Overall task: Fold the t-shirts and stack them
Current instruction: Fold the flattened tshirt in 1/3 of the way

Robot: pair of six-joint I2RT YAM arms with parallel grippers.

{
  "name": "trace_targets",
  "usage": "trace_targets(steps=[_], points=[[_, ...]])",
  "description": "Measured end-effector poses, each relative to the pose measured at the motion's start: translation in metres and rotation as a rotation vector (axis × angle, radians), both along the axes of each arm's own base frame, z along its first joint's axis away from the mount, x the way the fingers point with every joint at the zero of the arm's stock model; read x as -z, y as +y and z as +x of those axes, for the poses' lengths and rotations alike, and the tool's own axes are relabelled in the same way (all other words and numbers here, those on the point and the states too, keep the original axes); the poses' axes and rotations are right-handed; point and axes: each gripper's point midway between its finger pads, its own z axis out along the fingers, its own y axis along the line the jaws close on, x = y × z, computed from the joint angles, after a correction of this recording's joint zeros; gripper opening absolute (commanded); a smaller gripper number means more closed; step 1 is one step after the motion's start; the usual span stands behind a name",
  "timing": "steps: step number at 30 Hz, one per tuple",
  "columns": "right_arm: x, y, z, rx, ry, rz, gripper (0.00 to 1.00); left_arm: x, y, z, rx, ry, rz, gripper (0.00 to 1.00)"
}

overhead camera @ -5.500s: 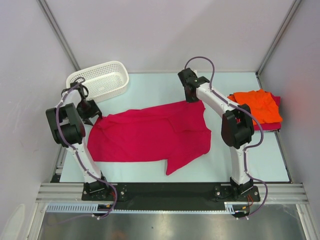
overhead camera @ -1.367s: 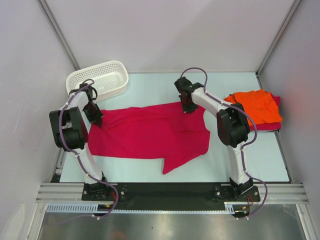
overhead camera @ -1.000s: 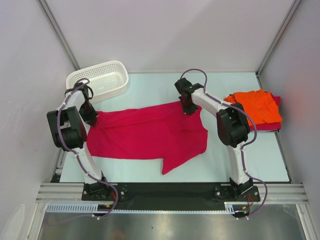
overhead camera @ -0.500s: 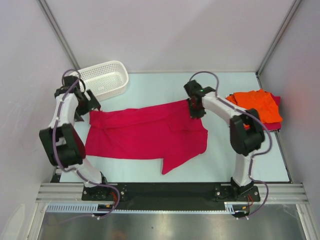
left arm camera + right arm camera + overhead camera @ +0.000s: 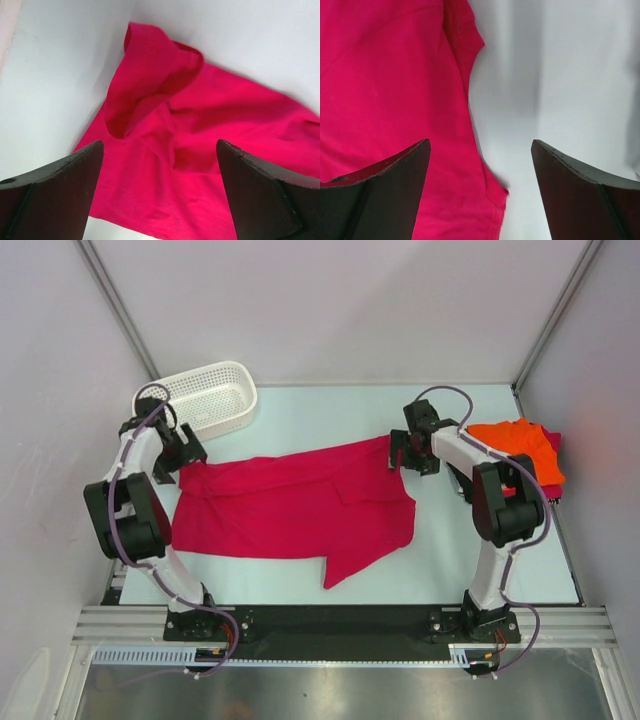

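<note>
Crimson shirt (image 5: pixel 290 510) spread mid bench (image 5: pixel 330 410), orange shirt (image 5: pixel 515 448) off at right edge. Left claw (image 5: pixel 159 145) and right claw (image 5: pixel 480 142) both gaping, holding nothing. Risk imo: left corner bunched up, so pinch grabs double layer, fold goes crooked.

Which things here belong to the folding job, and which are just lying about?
Job:
crimson shirt, spread out mid-table
orange shirt, at the right
second crimson shirt, under the orange one

Lying about:
white basket, far left
</note>
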Motion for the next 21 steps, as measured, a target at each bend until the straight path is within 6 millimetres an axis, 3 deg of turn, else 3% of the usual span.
trace_targets(steps=[5,15,18,19,21], points=[[0.038,0.008,0.015,-0.011,0.058,0.015,0.87,0.030,0.007,-0.004,-0.006,0.089,0.012,1.00],[0.032,0.035,0.076,-0.038,-0.045,0.103,0.80,0.061,0.014,-0.001,-0.023,0.154,0.022,1.00],[0.031,0.044,0.091,-0.053,-0.068,0.133,0.48,0.071,0.015,-0.001,-0.033,0.179,0.017,0.86],[0.032,0.047,0.096,-0.060,-0.074,0.145,0.29,0.074,0.015,0.001,-0.038,0.183,0.013,0.75],[0.034,0.053,0.105,-0.071,-0.079,0.169,0.18,0.078,0.015,0.004,-0.041,0.189,0.008,0.53]])
